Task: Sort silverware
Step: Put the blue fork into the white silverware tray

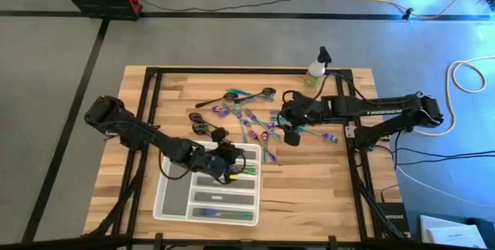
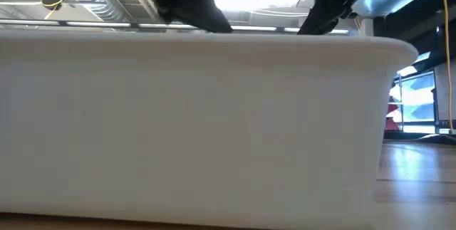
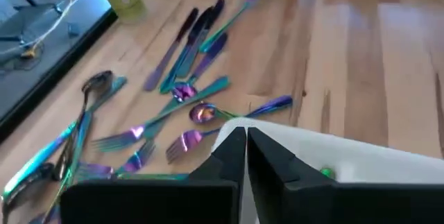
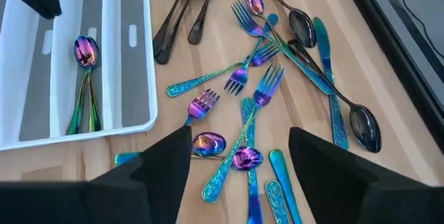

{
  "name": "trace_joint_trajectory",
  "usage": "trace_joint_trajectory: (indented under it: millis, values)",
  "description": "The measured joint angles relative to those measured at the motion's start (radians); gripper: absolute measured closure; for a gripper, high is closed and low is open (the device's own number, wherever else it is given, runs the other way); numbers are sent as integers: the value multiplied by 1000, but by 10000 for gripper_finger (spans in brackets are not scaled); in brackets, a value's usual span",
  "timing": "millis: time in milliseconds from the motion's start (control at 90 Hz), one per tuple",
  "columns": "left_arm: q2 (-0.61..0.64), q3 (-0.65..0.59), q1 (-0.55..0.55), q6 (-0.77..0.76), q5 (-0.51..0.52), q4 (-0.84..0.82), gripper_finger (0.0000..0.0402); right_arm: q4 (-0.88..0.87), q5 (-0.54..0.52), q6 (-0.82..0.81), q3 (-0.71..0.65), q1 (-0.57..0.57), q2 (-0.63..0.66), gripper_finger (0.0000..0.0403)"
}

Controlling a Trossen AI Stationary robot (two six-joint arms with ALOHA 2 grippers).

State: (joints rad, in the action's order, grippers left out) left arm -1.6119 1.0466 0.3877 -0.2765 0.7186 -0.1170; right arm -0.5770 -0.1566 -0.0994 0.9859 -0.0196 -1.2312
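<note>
Silverware (image 4: 257,92) scattered, axes mixed

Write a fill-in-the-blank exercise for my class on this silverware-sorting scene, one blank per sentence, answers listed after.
1. The right pincer hangs over the loose silverware with its fingers ____.
2. The left pincer is ____ and sits at the edge of the tray.
3. In the right wrist view, the tray already holds iridescent ____.
4. The spray bottle stands at the table's ____ edge in the high view.

Answers: open; shut; spoons; top
</note>
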Motion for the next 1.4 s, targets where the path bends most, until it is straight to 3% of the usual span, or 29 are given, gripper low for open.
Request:
trace_joint_trajectory:
  millis: [144,433,622,833,967,1111,1244,1400]
  values:
    - [0,-36,-11,49,-15,26,401,0,0,0,0,0,0,178]
    - [0,-169,-55,197,-98,308,401,112,0,10,0,0,0,178]
    - [2,-173,-114,233,-232,321,401,203,0,11,0,0,0,178]
    - [5,-174,-143,368,-234,349,401,282,10,10,0,0,0,178]
    - [6,-183,-176,404,-305,433,401,297,10,6,0,0,0,178]
    - [22,-293,-200,424,-345,616,401,284,-31,-8,0,0,-3,178]
    - [50,-415,-222,418,-341,801,401,287,-1,-10,0,0,-41,178]
    - [112,-470,-223,475,-323,839,401,289,1,-9,0,-17,-130,178]
